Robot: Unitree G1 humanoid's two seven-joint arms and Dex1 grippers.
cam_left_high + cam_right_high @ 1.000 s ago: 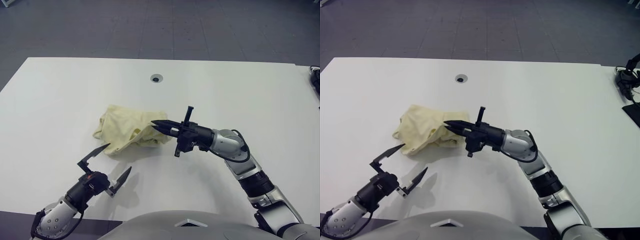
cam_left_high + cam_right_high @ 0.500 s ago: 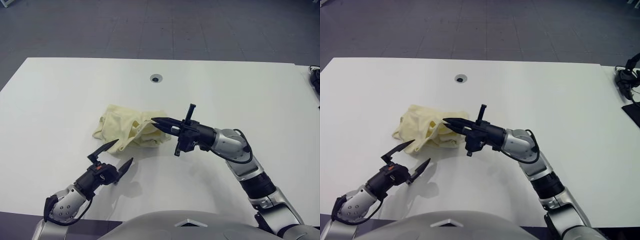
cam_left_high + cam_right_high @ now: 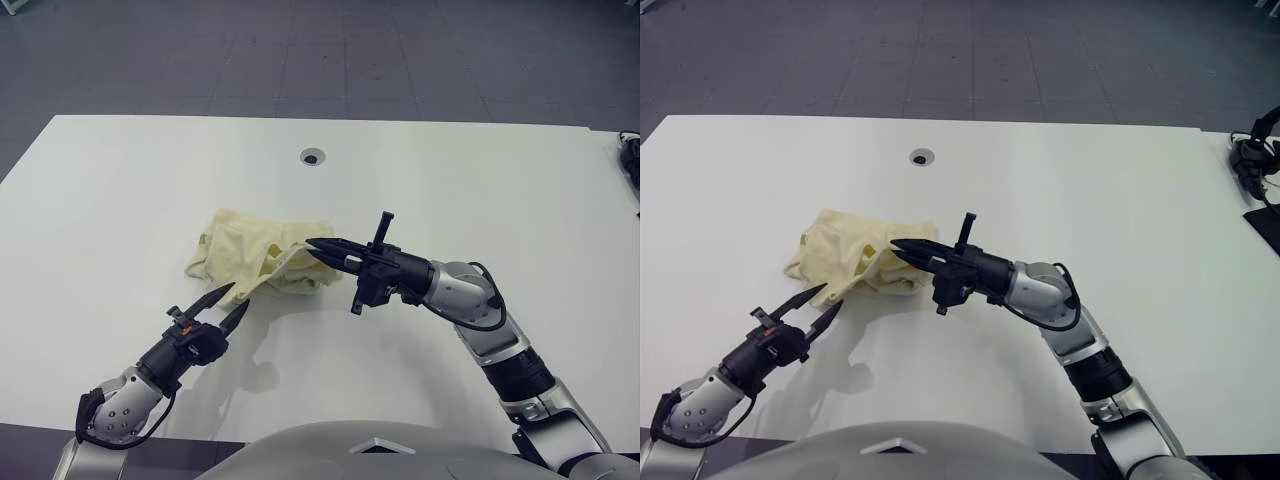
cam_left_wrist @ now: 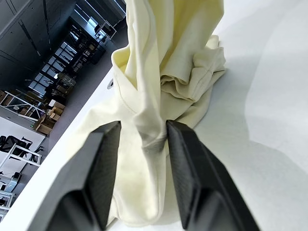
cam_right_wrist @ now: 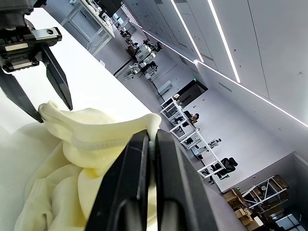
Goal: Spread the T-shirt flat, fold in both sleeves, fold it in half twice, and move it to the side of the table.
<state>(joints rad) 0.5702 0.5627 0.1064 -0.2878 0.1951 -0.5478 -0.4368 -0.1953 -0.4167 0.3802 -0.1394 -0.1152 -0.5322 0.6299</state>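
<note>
One crumpled yellow T-shirt [image 3: 243, 256] lies on the desk [image 3: 480, 180], my right end effector [image 3: 312, 244] pinching its lifted edge tight, my left end effector [image 3: 240, 296] open around a fold.

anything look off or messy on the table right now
The T-shirt lies bunched in a wrinkled heap on the table, not flat. The right claw pinches a fold at its edge, held slightly raised; the left claw is open astride another fold on the near side. Nothing looks spilled or damaged.
</note>
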